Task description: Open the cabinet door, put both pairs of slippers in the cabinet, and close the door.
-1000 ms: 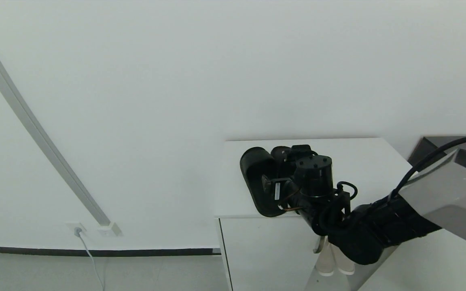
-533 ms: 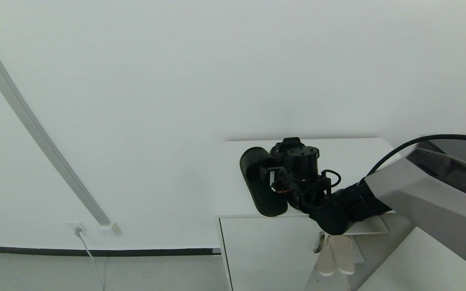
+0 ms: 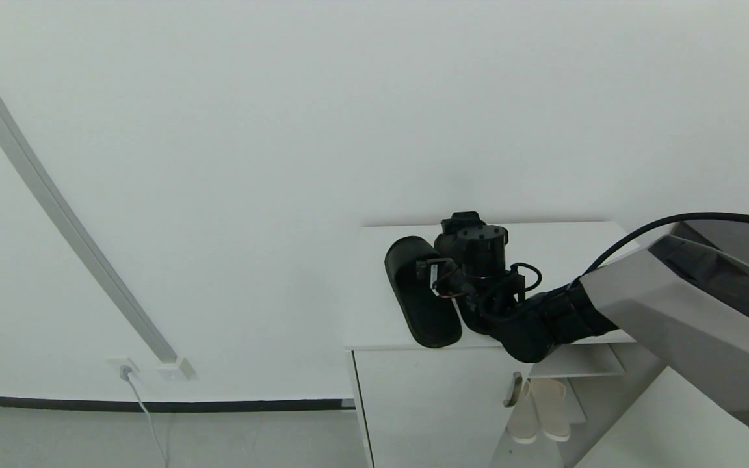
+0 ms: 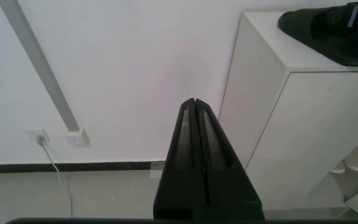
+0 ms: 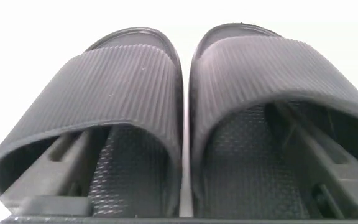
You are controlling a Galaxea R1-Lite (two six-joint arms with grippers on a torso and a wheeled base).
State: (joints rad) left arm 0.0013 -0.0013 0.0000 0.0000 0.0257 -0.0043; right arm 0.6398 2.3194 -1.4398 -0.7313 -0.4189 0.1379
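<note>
A pair of black slippers (image 3: 417, 296) lies side by side on top of the white cabinet (image 3: 563, 260). My right gripper (image 3: 447, 250) is at the pair from the heel side. It is open, with one finger (image 5: 67, 149) under the strap of one black slipper (image 5: 123, 93) and the other finger (image 5: 303, 140) under the strap of its mate (image 5: 272, 68). A pair of white slippers (image 3: 537, 409) stands inside the cabinet below a shelf (image 3: 576, 364). My left gripper (image 4: 194, 109) is shut and holds nothing, held out level, higher than the cabinet top.
The cabinet's right door (image 3: 673, 422) stands open, and the left door (image 3: 426, 403) with its handle (image 3: 513, 389) is shut. A wall socket with a cable (image 3: 126, 372) and a slanted grey rail (image 3: 56, 201) are on the wall to the left. Bare floor lies left of the cabinet.
My right arm has moved toward the wall over the cabinet top, bringing the gripper into the black slippers. The white slippers inside the cabinet have come more fully into sight below it.
</note>
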